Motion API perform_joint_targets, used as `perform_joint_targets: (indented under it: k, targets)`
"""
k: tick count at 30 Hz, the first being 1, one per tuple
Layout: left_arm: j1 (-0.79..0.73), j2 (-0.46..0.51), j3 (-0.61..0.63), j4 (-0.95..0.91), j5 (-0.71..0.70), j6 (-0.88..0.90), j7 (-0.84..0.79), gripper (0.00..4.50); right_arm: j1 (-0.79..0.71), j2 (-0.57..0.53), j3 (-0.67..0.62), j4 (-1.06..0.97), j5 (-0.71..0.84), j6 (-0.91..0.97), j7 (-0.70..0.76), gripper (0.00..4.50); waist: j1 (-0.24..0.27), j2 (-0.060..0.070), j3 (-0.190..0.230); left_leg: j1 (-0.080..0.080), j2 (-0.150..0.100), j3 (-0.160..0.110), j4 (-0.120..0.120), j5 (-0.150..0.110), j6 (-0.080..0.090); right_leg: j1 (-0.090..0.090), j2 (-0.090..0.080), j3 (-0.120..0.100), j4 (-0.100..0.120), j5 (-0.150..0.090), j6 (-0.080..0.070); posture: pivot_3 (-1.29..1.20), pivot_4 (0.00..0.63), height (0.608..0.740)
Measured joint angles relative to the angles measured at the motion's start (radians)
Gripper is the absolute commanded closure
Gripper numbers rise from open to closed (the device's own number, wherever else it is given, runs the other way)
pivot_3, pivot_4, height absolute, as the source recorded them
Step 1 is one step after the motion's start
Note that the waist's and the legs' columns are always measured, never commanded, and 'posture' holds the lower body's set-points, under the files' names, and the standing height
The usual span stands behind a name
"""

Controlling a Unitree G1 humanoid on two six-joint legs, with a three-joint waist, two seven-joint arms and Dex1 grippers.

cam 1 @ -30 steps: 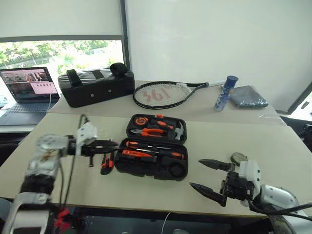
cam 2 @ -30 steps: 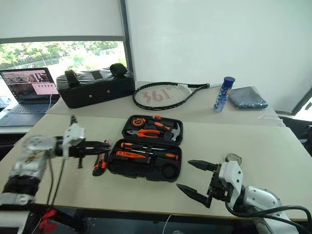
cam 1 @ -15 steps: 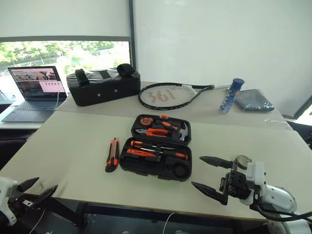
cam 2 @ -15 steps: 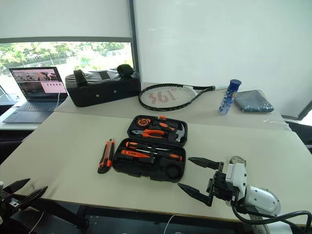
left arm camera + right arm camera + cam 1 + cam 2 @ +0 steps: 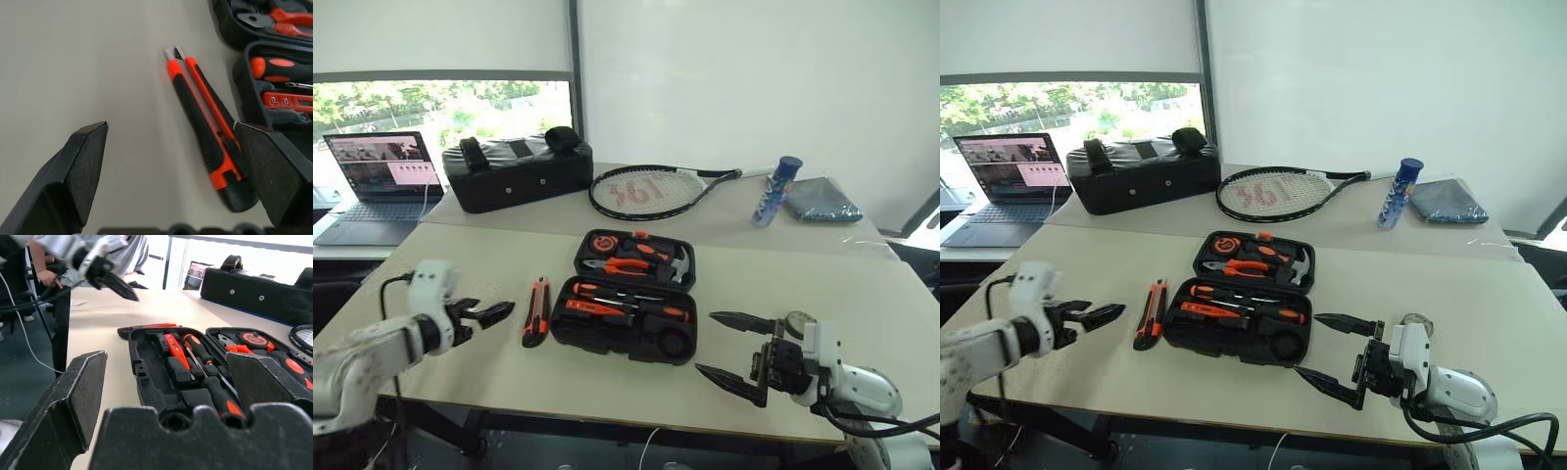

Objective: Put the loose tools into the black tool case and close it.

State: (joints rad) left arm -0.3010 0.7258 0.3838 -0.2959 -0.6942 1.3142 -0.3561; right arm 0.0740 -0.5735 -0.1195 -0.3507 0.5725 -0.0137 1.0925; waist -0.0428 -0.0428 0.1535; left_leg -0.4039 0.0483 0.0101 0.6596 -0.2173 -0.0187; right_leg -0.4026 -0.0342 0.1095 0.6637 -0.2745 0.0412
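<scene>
The black tool case [image 5: 570,333] lies open at the table's middle, with pliers, a hammer and a tape measure in its far half and orange-and-black screwdrivers [image 5: 646,308] in its near half. A black-and-orange utility knife [image 5: 536,311] lies on the table just left of the case. My left gripper [image 5: 499,313] hovers open a little left of the knife, which in the left wrist view [image 5: 205,142] lies close to one finger. My right gripper [image 5: 705,343] stands open at the case's right front corner, nothing between its fingers. A small round roll [image 5: 796,320] lies behind it.
At the back stand a laptop [image 5: 384,176], a black soft bag [image 5: 519,174], a tennis racket [image 5: 641,191], a blue bottle [image 5: 771,191] and a grey cloth [image 5: 818,199]. A person [image 5: 129,249] stands beyond the table's left side. The table's front edge runs just below both grippers.
My left gripper was narrow beside the case, dropped below the table's front edge, then rose again left of the knife, now open. The right gripper kept still. The camera shifted slightly.
</scene>
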Motion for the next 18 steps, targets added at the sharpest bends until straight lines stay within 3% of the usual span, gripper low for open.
perform_joint_targets:
  k: [5, 11, 18]
  targets:
    - [-0.150, -0.027, -0.127, 0.093, 0.043, 0.103, 0.059, 0.09, -0.006, -0.006, 0.013, -0.039, 0.003, 0.036, -0.013, 0.00, -0.004, 0.000, 0.000, -0.001, 0.000, -0.002, 0.000, 0.000, 0.000, -0.001, 0.001, 0.000, 0.000, 0.000, -0.001, 0.00, 0.150, 0.740]
    - [-0.237, -0.019, -0.297, 0.193, 0.134, 0.049, 0.032, 0.09, -0.019, -0.006, 0.026, -0.071, 0.005, 0.061, -0.029, 0.00, 0.000, 0.000, 0.000, -0.001, 0.000, -0.002, 0.000, 0.000, 0.000, 0.000, 0.001, 0.000, 0.000, 0.000, -0.001, 0.00, 0.150, 0.740]
    - [-0.295, -0.048, -0.370, 0.273, 0.191, 0.003, 0.001, 0.09, -0.027, -0.006, 0.027, -0.103, 0.011, 0.072, -0.058, 0.00, 0.004, 0.000, 0.000, 0.000, -0.002, -0.004, 0.000, 0.000, 0.000, 0.001, 0.001, -0.001, 0.000, -0.001, 0.002, 0.00, 0.150, 0.740]
